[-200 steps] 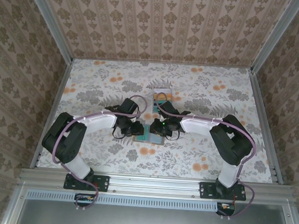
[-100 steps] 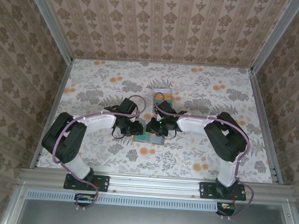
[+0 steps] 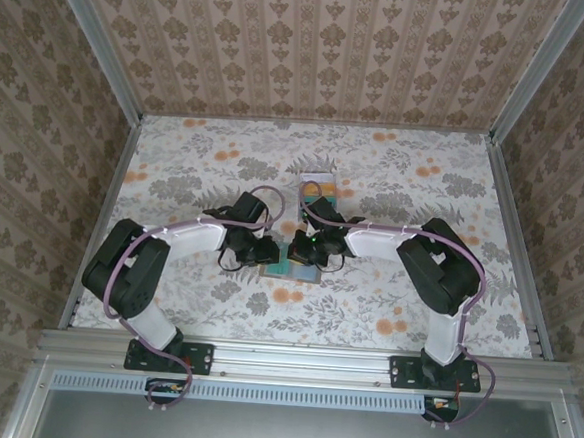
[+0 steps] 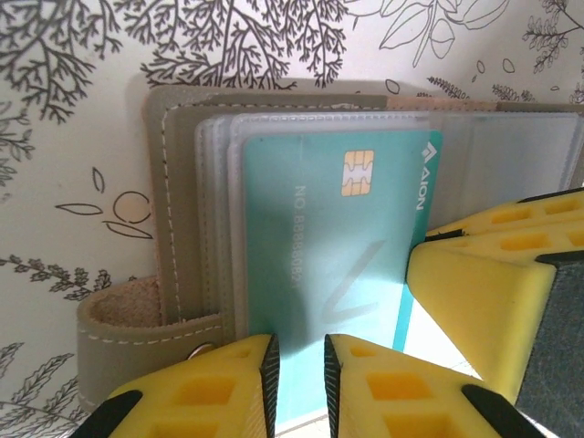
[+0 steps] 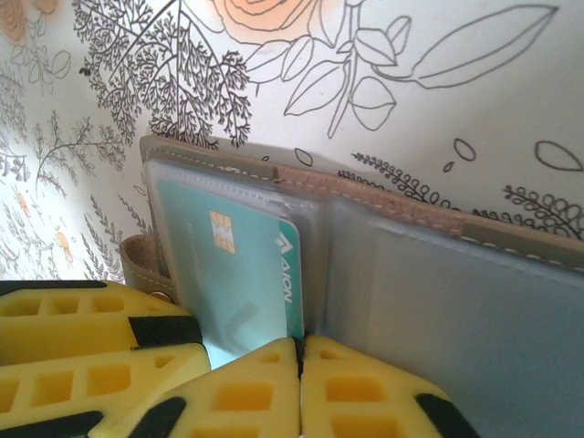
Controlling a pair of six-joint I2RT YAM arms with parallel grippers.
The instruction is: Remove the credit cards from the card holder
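Card holder (image 4: 180, 219) lies open on the floral table (image 3: 404, 187), midway between the arms. Teal credit card (image 4: 319, 210) sits partly in a clear sleeve, chip up. Left gripper (image 4: 299, 354) — fingers narrowly apart over the card's near edge. Right gripper (image 5: 300, 354) — fingers pressed together at the card's corner; whether they pinch it cannot be told.
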